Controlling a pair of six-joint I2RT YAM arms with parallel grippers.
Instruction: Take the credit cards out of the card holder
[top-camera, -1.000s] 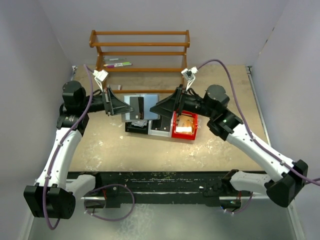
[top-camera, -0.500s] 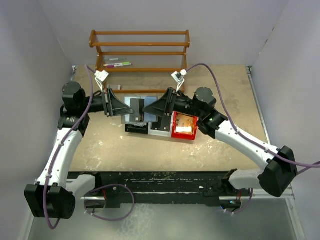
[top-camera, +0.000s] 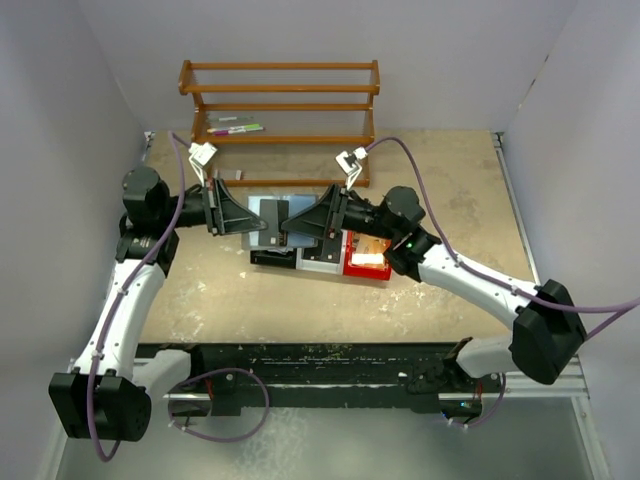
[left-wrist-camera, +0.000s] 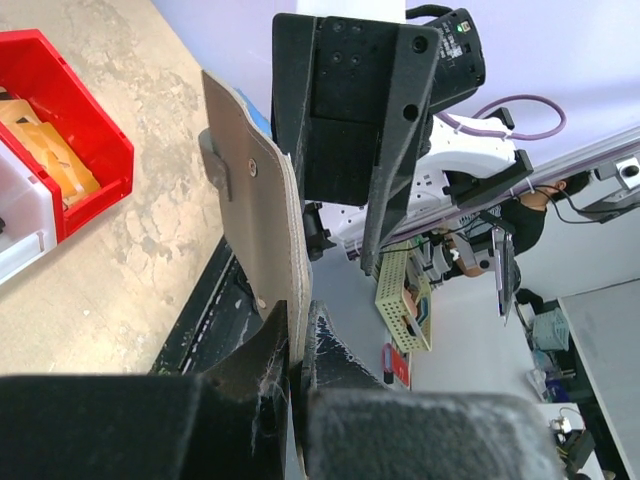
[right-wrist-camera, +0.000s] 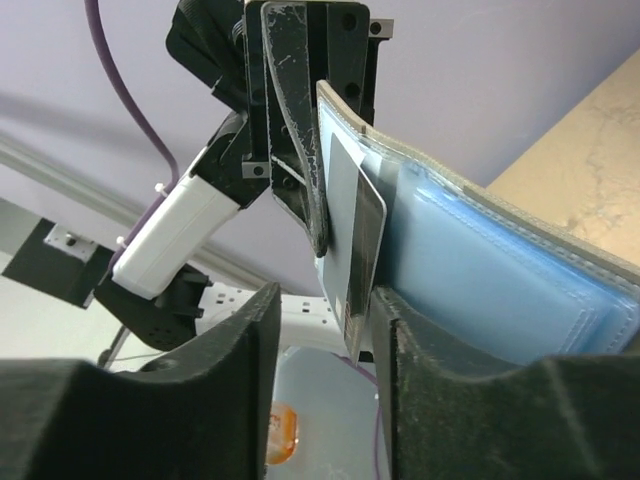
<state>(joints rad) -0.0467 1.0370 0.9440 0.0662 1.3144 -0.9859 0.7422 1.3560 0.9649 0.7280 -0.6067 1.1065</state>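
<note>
Right gripper (right-wrist-camera: 325, 305) has swung left to the card holder (right-wrist-camera: 480, 270), which our left gripper (left-wrist-camera: 300, 335) clamps level above the bins (top-camera: 320, 257). One card (right-wrist-camera: 358, 245) pokes out between our right jaws, not yet pinched; we are closing them on it.

- card holder (right-wrist-camera: 500, 270): matt grey-blue leather look, stitched edge; inner sleeves glossy clear plastic; outer face in the left wrist view matt, suede-like
- credit card (right-wrist-camera: 358, 240): smooth plastic, slight sheen
- jaws: black matt plastic, scuffed whitish
- surface (top-camera: 300, 300): mottled tan, rough, matt
- red bin (left-wrist-camera: 70, 110): glossy plastic
- far rack (top-camera: 280, 90): varnished wood
</note>
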